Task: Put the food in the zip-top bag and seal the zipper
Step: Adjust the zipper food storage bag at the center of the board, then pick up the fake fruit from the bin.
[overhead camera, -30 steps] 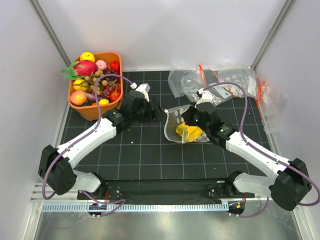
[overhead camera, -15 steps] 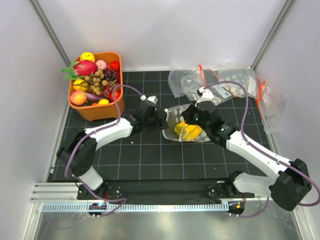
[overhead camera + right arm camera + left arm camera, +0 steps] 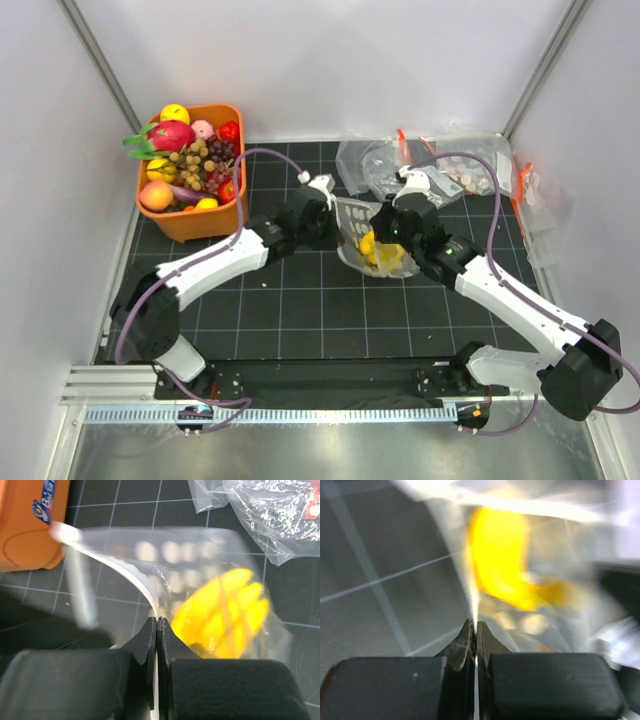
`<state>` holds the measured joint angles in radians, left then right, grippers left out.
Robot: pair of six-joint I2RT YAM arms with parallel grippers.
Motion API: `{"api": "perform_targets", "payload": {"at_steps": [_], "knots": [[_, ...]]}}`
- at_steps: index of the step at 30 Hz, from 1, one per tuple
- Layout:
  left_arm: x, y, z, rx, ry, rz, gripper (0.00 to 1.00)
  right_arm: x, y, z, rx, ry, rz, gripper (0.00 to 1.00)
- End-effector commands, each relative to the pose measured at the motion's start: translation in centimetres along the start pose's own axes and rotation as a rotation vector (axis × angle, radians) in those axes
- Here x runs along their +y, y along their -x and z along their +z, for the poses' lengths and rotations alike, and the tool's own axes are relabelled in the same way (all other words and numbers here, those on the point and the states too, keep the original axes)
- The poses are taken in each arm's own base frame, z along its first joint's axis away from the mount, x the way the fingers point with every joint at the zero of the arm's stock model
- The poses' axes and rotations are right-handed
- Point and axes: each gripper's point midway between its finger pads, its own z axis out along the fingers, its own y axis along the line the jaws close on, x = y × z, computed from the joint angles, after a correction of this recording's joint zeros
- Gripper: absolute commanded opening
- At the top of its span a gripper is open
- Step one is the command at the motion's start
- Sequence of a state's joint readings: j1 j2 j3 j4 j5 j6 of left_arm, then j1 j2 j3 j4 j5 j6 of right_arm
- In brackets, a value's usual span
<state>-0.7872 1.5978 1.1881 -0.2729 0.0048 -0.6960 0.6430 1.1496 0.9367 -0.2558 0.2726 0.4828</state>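
The zip-top bag [image 3: 352,213] hangs between both grippers at mid-table, clear and dotted, with the yellow banana bunch [image 3: 385,258] inside it. My left gripper [image 3: 335,224] is shut on the bag's left edge; the thin film [image 3: 473,597] runs straight into its closed tips [image 3: 474,625], with the banana [image 3: 500,560] just beyond. My right gripper [image 3: 380,235] is shut on the bag's rim too [image 3: 156,622]. The zipper strip [image 3: 115,566] curves away left from those tips, beside the banana [image 3: 225,615]. A peach [image 3: 155,195] and a brown ball cluster [image 3: 195,155] lie in the basket.
An orange basket [image 3: 190,228] of toy fruit stands at the back left, with a magenta dragon fruit [image 3: 170,134] on top. Several spare clear bags [image 3: 440,165] lie crumpled at the back right. White walls enclose the black gridded mat [image 3: 300,300].
My left arm swung right to the bag and its gripper closed on the bag's edge. The bag with the banana lifted and shifted slightly toward the back. The right gripper stayed shut.
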Motion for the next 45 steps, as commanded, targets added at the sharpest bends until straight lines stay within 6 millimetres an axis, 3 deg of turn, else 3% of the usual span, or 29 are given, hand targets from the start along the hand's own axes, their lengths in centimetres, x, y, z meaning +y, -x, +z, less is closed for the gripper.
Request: {"api": "perform_targets", "payload": {"at_steps": [1,3,5,10,14,16,18,21,24,26,33,35,36,41,45], "knots": [[-5.3,4.4,-6.7,-0.103,-0.149,0.061,0.0,-0.6,0.9,0.6,0.01,-0.056,-0.054,0.01],[-5.7,5.0,-7.7,-0.119,-0.165,0.064,0.0,-0.3,0.4,1.0,0.038,-0.051,-0.065,0.01],[-4.8,5.4,-8.2,-0.124,-0.133,0.066,0.0,-0.7,1.0,0.9,0.033,-0.081,-0.08,0.01],[-1.6,6.4,-8.2,-0.096,-0.104,0.01,0.0,-1.6,5.2,-2.1,-0.075,-0.138,-0.112,0.01],[-1.0,6.1,-8.1,-0.043,-0.067,0.05,0.03,-1.2,6.9,-3.5,-0.112,-0.126,-0.112,0.01],[-1.0,7.0,-8.5,-0.059,-0.048,0.068,0.14,-0.9,7.0,-3.5,-0.102,-0.117,-0.111,0.01],[0.0,7.3,-9.0,-0.067,0.009,0.084,0.38,-0.6,7.0,-3.5,-0.098,-0.105,-0.1,0.01],[0.9,8.7,-10.9,-0.126,0.046,0.088,0.59,-0.1,7.4,-3.8,-0.117,-0.075,-0.08,0.01],[4.9,11.0,-13.0,-0.241,0.204,0.052,0.84,0.3,7.3,-3.6,-0.116,-0.057,-0.074,0.01],[8.7,13.0,-16.1,-0.37,0.373,0.011,1.0,0.4,6.7,-3.1,-0.095,-0.051,-0.08,0.01],[19.7,17.3,-23.8,-0.623,0.71,-0.203,1.0,0.4,4.0,-1.4,-0.041,-0.029,-0.075,0.01],[21.2,18.2,-24.0,-0.649,0.685,-0.279,1.0,0.6,3.8,-1.2,-0.036,-0.016,-0.071,0.01],[23.4,18.4,-24.7,-0.67,0.714,-0.335,1.0,0.6,3.5,-1.1,-0.03,-0.013,-0.071,0.01],[28.7,20.3,-25.2,-0.783,0.726,-0.503,1.0,1.3,2.8,-1.0,-0.008,0.03,-0.059,0.01],[32.1,21.6,-25.4,-0.829,0.777,-0.544,0.9,1.6,2.6,-1.1,-0.002,0.051,-0.054,0.01]]}}
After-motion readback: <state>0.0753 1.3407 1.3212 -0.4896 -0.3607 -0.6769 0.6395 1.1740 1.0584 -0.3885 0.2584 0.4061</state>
